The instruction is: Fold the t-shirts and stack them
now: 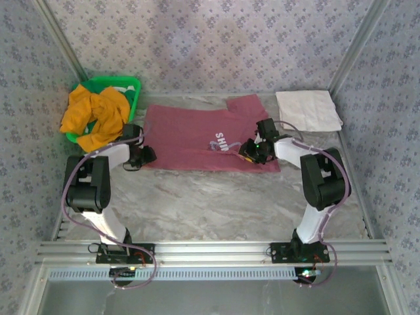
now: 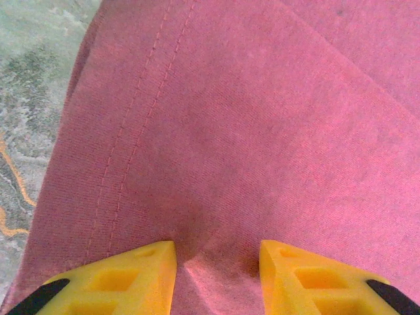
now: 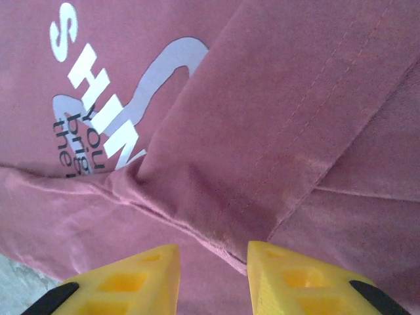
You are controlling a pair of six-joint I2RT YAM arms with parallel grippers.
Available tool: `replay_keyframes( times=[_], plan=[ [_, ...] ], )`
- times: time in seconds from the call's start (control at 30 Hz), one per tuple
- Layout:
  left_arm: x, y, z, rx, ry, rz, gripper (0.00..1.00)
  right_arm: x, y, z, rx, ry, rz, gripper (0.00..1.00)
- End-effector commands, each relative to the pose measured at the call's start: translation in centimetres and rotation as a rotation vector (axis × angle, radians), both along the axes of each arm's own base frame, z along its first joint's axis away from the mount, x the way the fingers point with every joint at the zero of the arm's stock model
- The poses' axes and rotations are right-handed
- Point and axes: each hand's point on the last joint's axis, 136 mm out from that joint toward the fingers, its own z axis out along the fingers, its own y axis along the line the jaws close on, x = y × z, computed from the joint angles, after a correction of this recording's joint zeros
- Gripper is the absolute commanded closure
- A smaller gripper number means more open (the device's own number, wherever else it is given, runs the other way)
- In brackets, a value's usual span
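Note:
A maroon t-shirt (image 1: pixel 197 134) with a white "SHINE" print (image 1: pixel 220 141) lies partly folded at the table's back middle. My left gripper (image 1: pixel 146 155) rests at its near left corner. In the left wrist view the yellow fingers (image 2: pixel 141 275) stand apart on the maroon cloth (image 2: pixel 249 131), which puckers slightly between them; this gripper (image 2: pixel 218 262) is open. My right gripper (image 1: pixel 252 149) sits on the shirt's right part beside the print. There the gripper (image 3: pixel 213 266) is open, straddling a folded sleeve edge (image 3: pixel 262 236). The mustard-orange t-shirt (image 1: pixel 95 117) is heaped in the basket.
A green plastic basket (image 1: pixel 131 84) stands at the back left corner. A folded white cloth (image 1: pixel 308 109) lies at the back right. Bare marble tabletop (image 1: pixel 210 197) stretches between the shirt and the arm bases. Patterned walls close in the sides.

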Motion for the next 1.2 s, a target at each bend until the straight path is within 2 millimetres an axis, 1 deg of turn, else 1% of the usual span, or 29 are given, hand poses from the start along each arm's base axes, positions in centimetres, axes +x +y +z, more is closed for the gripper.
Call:
replay_keyframes(
  times=[0.0, 0.07, 0.13, 0.2, 0.4, 0.5, 0.6, 0.67, 0.87, 1.03, 1.17],
  plan=[
    [-0.9, -0.4, -0.6, -0.017, 0.025, -0.001, 0.62, 1.1, 0.5, 0.0, 0.008, -0.014, -0.03, 0.66],
    [-1.0, -0.4, -0.6, -0.016, 0.023, 0.0, 0.62, 1.2, 0.5, -0.3, 0.005, -0.014, -0.032, 0.69],
    [-1.0, -0.3, -0.6, -0.015, 0.022, 0.0, 0.62, 1.6, 0.6, -0.4, 0.004, -0.021, -0.033, 0.75],
    [-1.1, -0.3, -0.5, -0.014, 0.019, 0.003, 0.63, 2.0, 0.6, -0.4, -0.001, -0.028, -0.036, 0.85],
    [-1.3, -0.2, -0.3, -0.013, 0.009, 0.011, 0.64, 2.6, 0.5, 0.2, -0.009, -0.056, -0.038, 1.0],
    [-1.2, -0.2, -0.2, -0.014, 0.002, 0.013, 0.65, 3.4, 0.4, 1.1, -0.024, -0.083, -0.035, 1.0],
    [-1.2, -0.2, -0.1, -0.014, 0.0, 0.015, 0.65, 3.7, 0.3, 1.3, -0.036, -0.084, -0.026, 1.0],
    [-1.1, -0.2, 0.0, -0.014, -0.005, 0.015, 0.66, 4.9, 0.5, 2.6, -0.038, -0.122, -0.023, 1.0],
    [-1.2, 0.0, 0.0, -0.009, -0.003, 0.016, 0.66, 6.2, -0.1, 4.1, -0.091, -0.159, -0.008, 1.0],
    [-1.0, 0.0, -0.1, -0.006, -0.007, 0.017, 0.67, 8.0, 0.2, 4.6, -0.142, -0.191, 0.037, 1.0],
    [-1.0, 0.0, -0.4, -0.008, 0.0, 0.016, 0.67, 9.5, 1.1, 4.1, -0.191, -0.177, 0.109, 1.0]
  ],
)
